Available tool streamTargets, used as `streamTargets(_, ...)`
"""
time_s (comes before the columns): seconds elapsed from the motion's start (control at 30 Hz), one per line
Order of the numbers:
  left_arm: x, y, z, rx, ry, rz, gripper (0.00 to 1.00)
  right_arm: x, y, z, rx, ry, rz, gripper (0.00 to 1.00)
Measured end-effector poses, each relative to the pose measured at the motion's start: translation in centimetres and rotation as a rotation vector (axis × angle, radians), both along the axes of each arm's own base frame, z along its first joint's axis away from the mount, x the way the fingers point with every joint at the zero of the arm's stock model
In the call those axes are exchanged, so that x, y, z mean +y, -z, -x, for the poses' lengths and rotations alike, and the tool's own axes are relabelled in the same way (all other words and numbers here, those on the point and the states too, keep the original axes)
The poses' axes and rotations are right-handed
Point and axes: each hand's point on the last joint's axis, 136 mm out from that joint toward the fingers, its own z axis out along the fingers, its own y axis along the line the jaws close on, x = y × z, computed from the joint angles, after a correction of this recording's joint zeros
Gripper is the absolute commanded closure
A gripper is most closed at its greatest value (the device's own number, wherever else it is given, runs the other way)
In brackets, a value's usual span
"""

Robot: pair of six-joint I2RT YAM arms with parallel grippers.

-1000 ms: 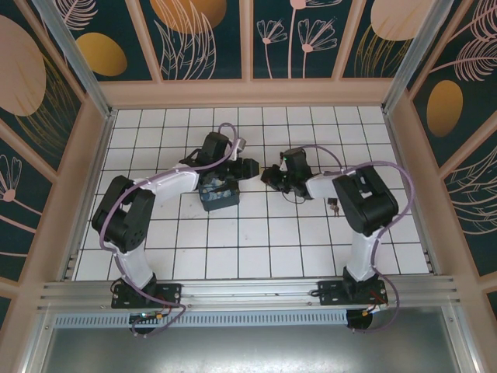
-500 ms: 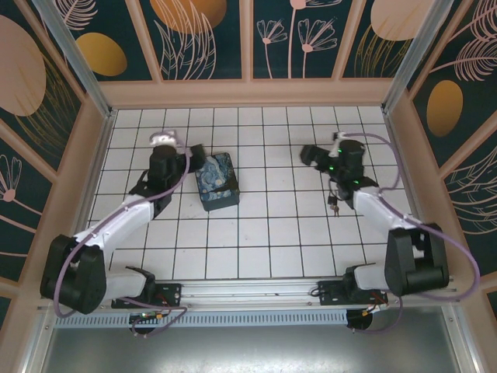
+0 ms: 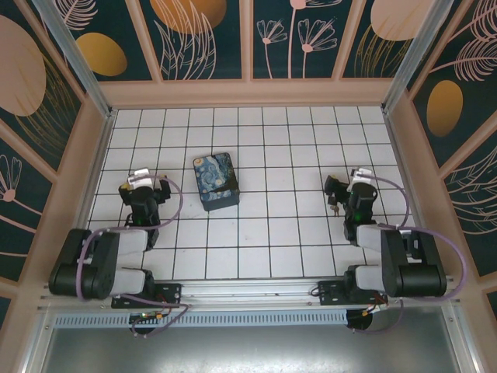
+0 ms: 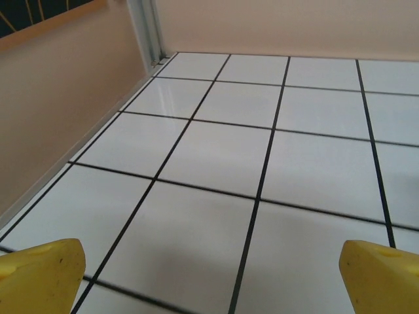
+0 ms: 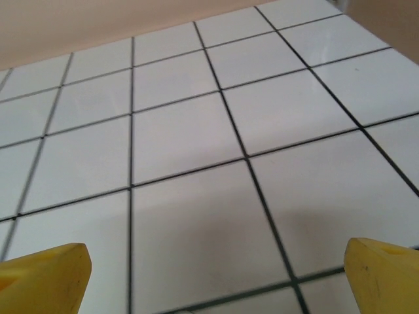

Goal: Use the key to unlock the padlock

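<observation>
Looking down from above, you find both arms folded close to their bases at the near edge of the white tiled table [image 3: 264,233]. Your left gripper [image 4: 209,278] sits over the tiles on the left side, near the beige side wall [image 4: 59,98]. In its wrist view the two yellow fingertips [image 4: 39,271] stand at the lower corners, spread wide with only bare tile between them, so it holds nothing. Your right gripper [image 5: 209,278] is likewise spread wide and empty, its yellow fingertips [image 5: 42,275] far apart over bare tile. From above, a tiny dark item lies on the table just beside the right arm's wrist, on its left side. That is where the padlock [image 3: 334,207] is. It is too small to tell whether the key lies with it or how the shackle stands. The dark wrist body crowds that spot, and you cannot tell whether the two touch. A blue-and-yellow swirl-painted box [image 3: 216,181] stands on the tiles between the two arms, nearer the left one, well apart from the padlock and from both grippers. A metal corner post [image 4: 147,33] rises where the beige walls meet at the table's far left corner.
</observation>
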Motion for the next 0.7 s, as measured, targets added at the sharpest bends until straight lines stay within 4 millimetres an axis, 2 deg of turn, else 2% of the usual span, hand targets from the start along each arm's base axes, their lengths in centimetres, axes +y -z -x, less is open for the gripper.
streamTargets(0.13,0.5,0.0,-1.5,-0.058,0.043,0.038,0.01,-0.2,-0.5,-0.7,-0.106,-0.009,0.031,0.01)
streamTargets(0.23,0.1,-0.7,-1.9,-0.094,0.083,0.051,0.01,-0.5,0.2,-0.9,-0.107,-0.006,0.042,0.01)
streamTargets(0.43,-0.7,-1.9,-2.2,-0.144,0.13,0.06,0.01,-1.0,-2.2,-2.3,-0.188,-0.009,0.035,0.01)
streamTargets(0.7,-0.9,-2.1,-2.3,-0.153,0.143,0.062,0.01,-0.8,-2.4,-2.3,-0.196,-0.019,0.032,0.01)
